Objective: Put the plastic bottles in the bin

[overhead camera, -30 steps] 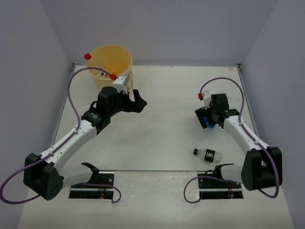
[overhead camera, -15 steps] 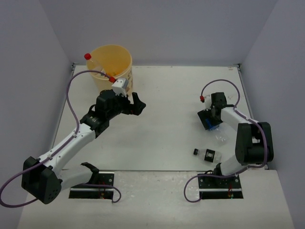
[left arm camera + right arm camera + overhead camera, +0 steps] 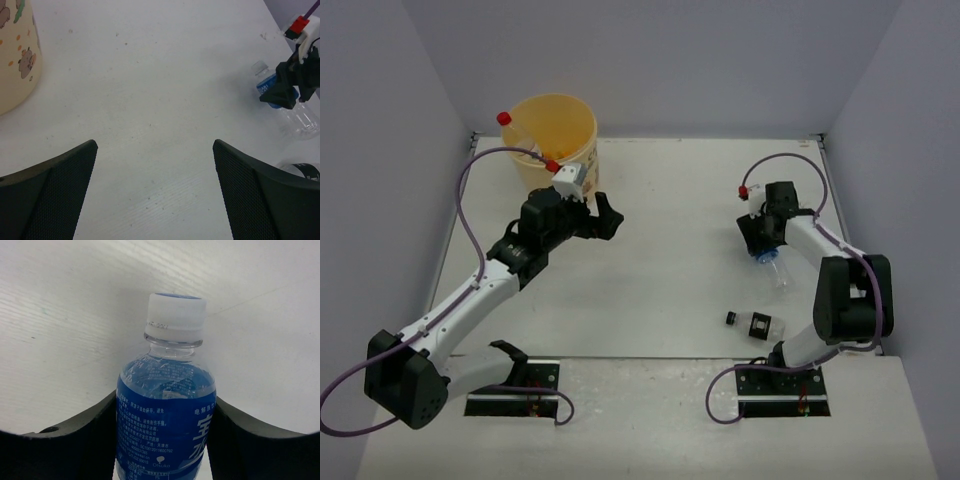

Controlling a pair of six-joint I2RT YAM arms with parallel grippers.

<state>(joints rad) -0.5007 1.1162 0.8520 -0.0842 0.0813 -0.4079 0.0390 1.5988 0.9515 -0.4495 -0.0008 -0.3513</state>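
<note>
Table (image 3: pixel 150 75): white, matt, faintly grained, with small dark specks.
Bin (image 3: pixel 556 128), 11 o'clock on it: pale-yellow plastic, smooth, printed marks on the wall.
Blue-label bottle (image 3: pixel 165 425), 3 o'clock: clear glossy plastic. Its label is a shiny film. The cap (image 3: pixel 175 317) is white, matt, with a notched ring at its base.
Pads (image 3: pixel 250 195) of the left gripper (image 3: pixel 155 144): black, matt, fine mesh texture.
Fingers (image 3: pixel 75 440) of the right gripper (image 3: pixel 166 399): black, smooth, matt.
</note>
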